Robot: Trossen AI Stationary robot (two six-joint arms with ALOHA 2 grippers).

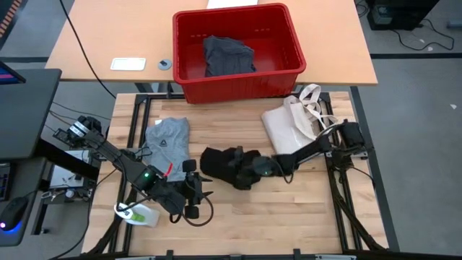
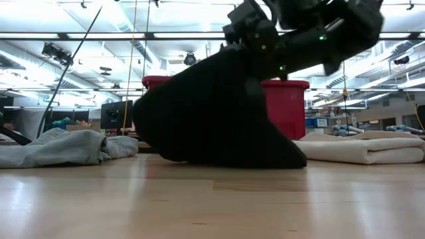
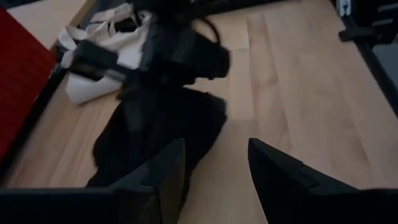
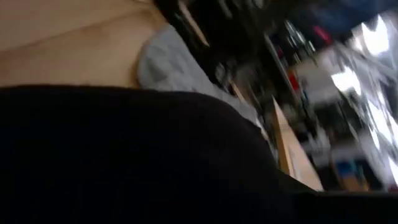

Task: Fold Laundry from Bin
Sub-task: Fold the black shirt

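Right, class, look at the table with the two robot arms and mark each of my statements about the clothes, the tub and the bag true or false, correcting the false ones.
1. The red plastic bin holds a dark grey garment. True.
2. The light grey T-shirt lies inside the bin. False: it lies on the wooden table, on the left arm's side.
3. The right gripper is at the crumpled black garment. True.
4. The left gripper is shut on the black garment. False: it is open and holds nothing.
5. The cream canvas tote bag hangs over the bin's rim. False: it lies on the table.
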